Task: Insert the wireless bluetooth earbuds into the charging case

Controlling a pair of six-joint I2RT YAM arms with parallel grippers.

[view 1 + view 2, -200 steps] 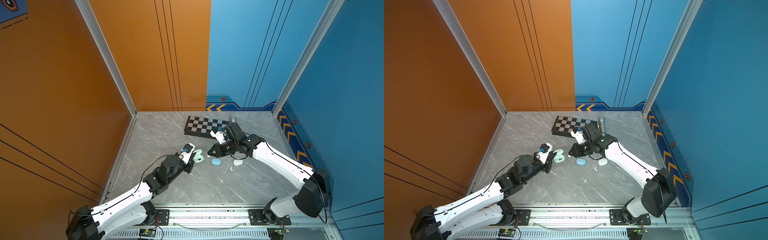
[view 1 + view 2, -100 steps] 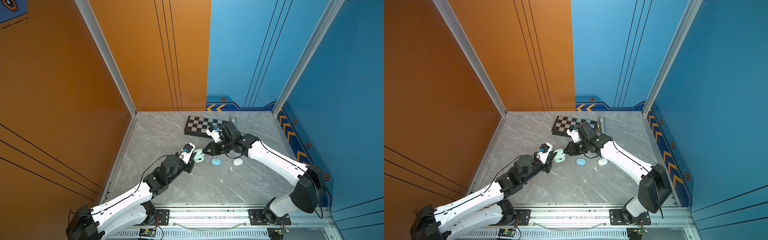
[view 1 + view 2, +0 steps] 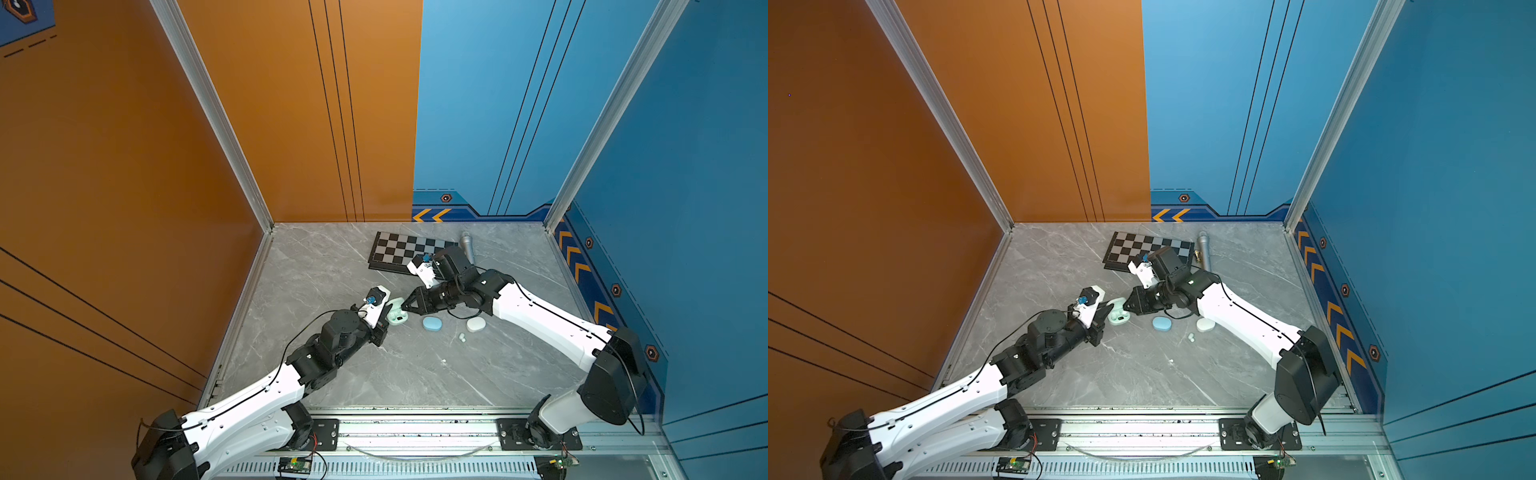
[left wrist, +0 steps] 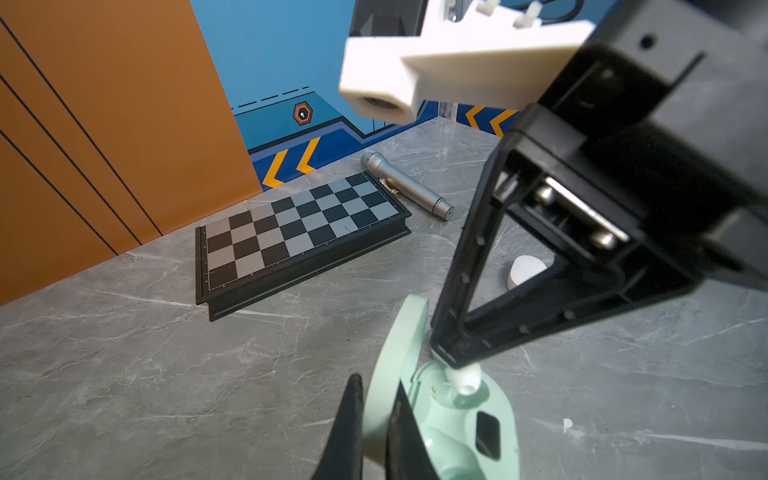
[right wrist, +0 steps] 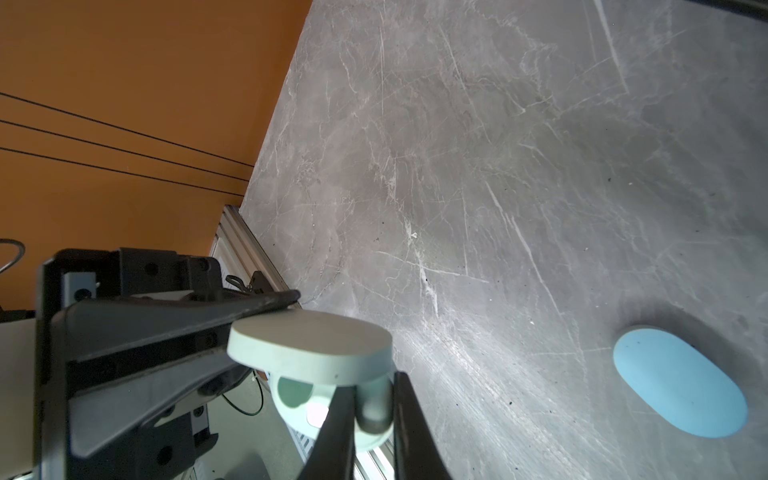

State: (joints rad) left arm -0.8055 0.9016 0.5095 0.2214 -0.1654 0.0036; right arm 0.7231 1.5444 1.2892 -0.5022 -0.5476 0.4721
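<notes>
A mint green charging case (image 3: 397,316) (image 3: 1120,317) is held open in the air above the grey floor between my two grippers. My left gripper (image 4: 378,384) (image 3: 387,311) is shut on its raised lid (image 4: 399,332), one finger on each face. My right gripper (image 5: 372,386) (image 3: 406,305) is shut on a pale earbud (image 5: 374,409) (image 4: 465,380). It holds the bud tip-down just above a socket of the case's base (image 4: 505,415), right beside the lid. From the right wrist the lid (image 5: 309,345) shows edge-on, with the left gripper's fingers (image 5: 166,320) on it.
A closed light blue case (image 3: 432,323) (image 5: 681,380) and a white case (image 3: 476,324) lie right of the mint one. Two loose pale buds (image 3: 461,337) lie in front of them. A chessboard (image 3: 399,249) and a silver microphone (image 3: 467,245) lie at the back.
My right gripper has moved left with the earbud, from above the blue case to over the open mint case. The left arm has stayed put on the lid.
</notes>
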